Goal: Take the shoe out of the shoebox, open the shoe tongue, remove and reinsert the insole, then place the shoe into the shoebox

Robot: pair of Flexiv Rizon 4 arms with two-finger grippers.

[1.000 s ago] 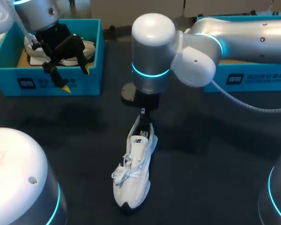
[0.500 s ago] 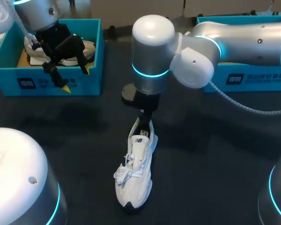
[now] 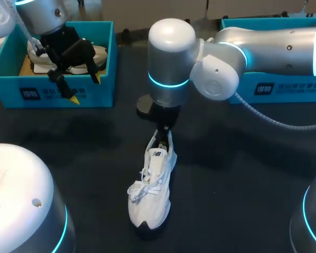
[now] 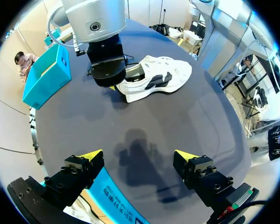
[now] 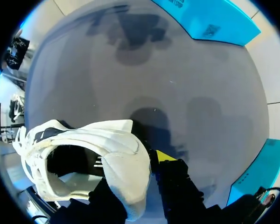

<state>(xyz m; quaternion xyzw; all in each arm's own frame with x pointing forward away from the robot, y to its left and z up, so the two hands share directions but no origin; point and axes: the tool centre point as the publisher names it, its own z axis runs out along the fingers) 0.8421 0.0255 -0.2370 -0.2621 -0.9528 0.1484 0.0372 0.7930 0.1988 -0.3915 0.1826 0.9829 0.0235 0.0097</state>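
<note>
The white shoe [image 3: 150, 190] stands on its sole in the middle of the dark bench [image 3: 242, 174], outside both boxes. Its toe points toward the near edge and its heel toward the far side. The laces lie loose over the front and the mouth of the shoe is open.

The right arm [image 3: 274, 45] comes in across the bench and ends right over the heel. In the right wrist view its jaws are clamped on the back of the heel: one yellow-tipped finger [image 5: 165, 155] presses the outside of the heel wall, and the other sits on the inner side, its tip hidden by the shoe [image 5: 107, 144]. The left wrist view shows the same grip from across the bench, with the shoe [image 4: 158, 77] stretching away from the right jaws.

The left arm [image 3: 42, 13] hangs over the left box [image 3: 42, 94]. Its jaws stand wide apart with nothing between them, above the box's front wall [image 4: 114, 198]. A second white shoe [image 3: 37, 62] lies inside that box. The right box [image 3: 284, 89] sits at the far right, behind the right arm.
</note>
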